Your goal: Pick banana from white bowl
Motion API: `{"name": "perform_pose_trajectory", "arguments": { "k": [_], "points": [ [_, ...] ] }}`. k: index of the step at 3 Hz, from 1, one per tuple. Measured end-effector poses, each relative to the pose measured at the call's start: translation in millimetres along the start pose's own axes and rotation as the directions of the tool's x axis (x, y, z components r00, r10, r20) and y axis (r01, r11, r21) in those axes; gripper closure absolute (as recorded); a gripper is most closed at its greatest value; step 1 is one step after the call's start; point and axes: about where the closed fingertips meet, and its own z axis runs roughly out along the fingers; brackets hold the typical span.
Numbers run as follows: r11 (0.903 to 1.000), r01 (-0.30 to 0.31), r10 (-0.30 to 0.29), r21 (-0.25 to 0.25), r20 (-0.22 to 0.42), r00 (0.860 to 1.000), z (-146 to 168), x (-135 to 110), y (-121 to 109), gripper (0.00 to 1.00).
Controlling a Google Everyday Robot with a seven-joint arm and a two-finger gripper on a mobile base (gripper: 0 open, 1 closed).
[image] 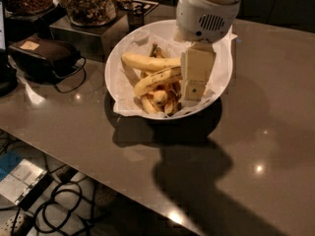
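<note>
The banana [156,79] lies mid-bowl [224,77] on paper [129,104], a second banana [147,61] at its 12 o'clock and stubby pieces [160,100] at 6. The hand [193,90] hangs at its 3 o'clock, inside the bowl. I cannot tell how far open it is. A snack jar [88,4] stands at the bowl's 10 o'clock.

Gripper [193,93] hangs in white bowl [222,75], seemingly touching banana [156,80].

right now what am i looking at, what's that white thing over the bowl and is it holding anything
That white housing is a robot arm's wrist; the cream piece below is its gripper, hanging inside the white bowl beside the right end of the speckled banana. Whether it grips anything cannot be told. One camera looks down at the grey table. The bowl also holds a second long banana and smaller fruit pieces. Behind stand glass jars of snacks, and nearby lies a dark case.
</note>
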Motion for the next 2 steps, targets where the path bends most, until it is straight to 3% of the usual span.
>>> {"name": "perform_pose_trajectory", "arguments": {
  "k": [2],
  "points": [
    [0.9998, -0.002, 0.002, -0.020, 0.003, 1.000, 7.7, -4.0, -2.7, 0.28]
  ]
}}
